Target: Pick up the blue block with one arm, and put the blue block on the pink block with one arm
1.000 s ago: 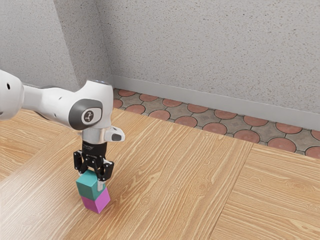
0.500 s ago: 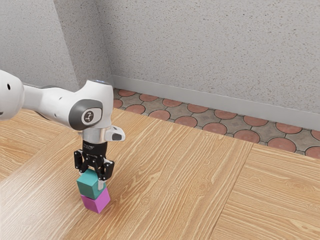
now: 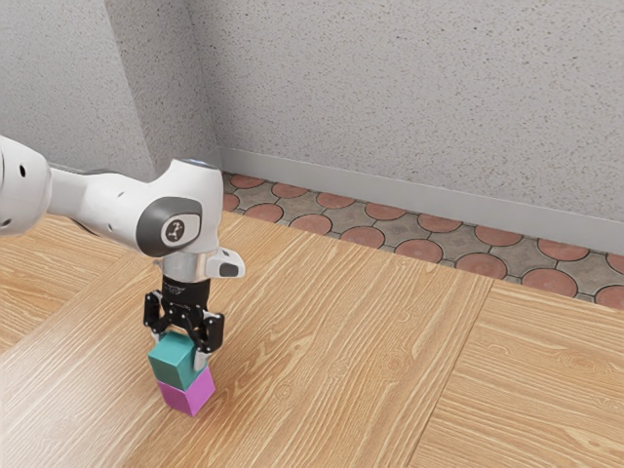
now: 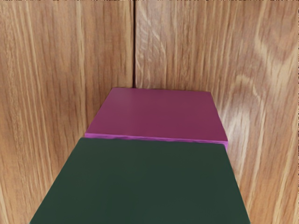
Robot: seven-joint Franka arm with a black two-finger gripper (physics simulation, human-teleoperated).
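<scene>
The gripper [image 3: 181, 341] has let go of the blue block [image 3: 172, 369], fingers a little more than block-width apart, and the block is sitting atop the pink block [image 3: 190, 394].

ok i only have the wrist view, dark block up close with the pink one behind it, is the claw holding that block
observer: no, in the exterior view the claw has a finger on each side of the blue block, but is no longer gripping it.
operator: is it down on the pink one
observer: it looks so. From the side no gap shows between it and the pink block.
operator: lined up?
observer: not quite. The blue block sits shifted toward the exterior view's left and overhangs the pink block's edge a little on that side.
</scene>
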